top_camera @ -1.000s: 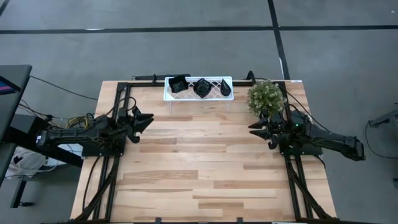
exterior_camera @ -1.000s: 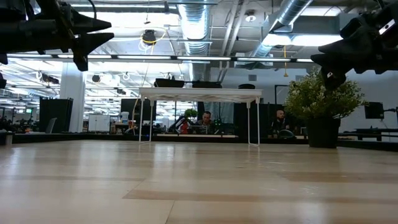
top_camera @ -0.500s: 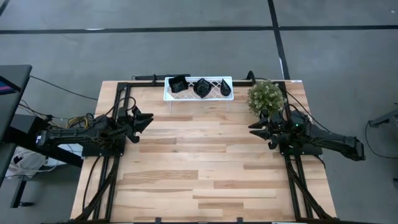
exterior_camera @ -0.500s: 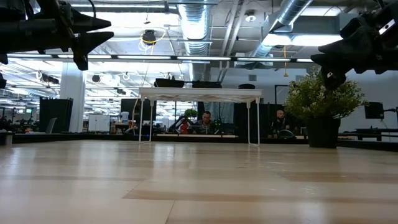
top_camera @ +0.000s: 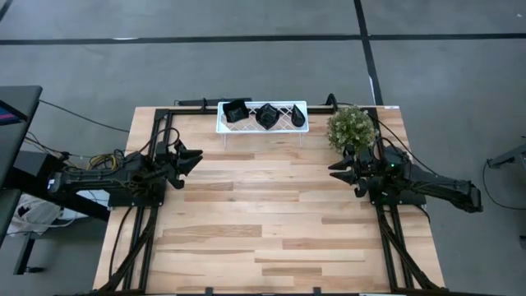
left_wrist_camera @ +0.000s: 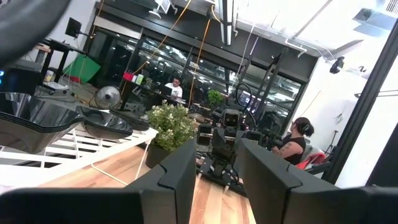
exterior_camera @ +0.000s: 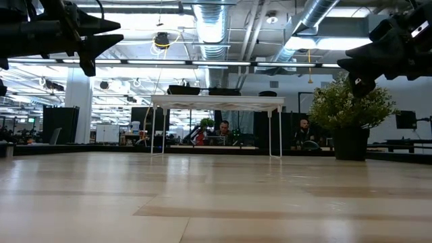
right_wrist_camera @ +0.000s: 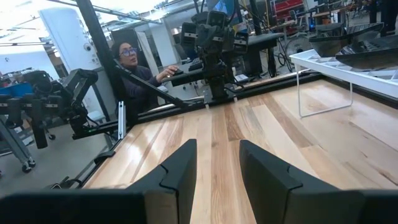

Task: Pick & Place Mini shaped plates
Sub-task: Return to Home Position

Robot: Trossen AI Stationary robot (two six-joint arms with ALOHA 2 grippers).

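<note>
Plates (top_camera: 267,115) sit stacked in three piles on the tray (top_camera: 222,127) at the table's (top_camera: 263,214) far edge. Left gripper (left_wrist_camera: 217,152) and right gripper (right_wrist_camera: 217,149) hang spread, empty, at opposite sides. Homing looks finished, so next needs only rest

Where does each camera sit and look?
High view: overhead, looking down at the table; both arms show, left end effector and right end effector.
Low view: tabletop height, facing the white tray and plant; arms in top corners.
Left wrist view: on left arm, facing the right arm; own open fingers show.
Right wrist view: on right arm, facing the left arm; own open fingers show.
Shared: high and low both show tray and plant.
</note>
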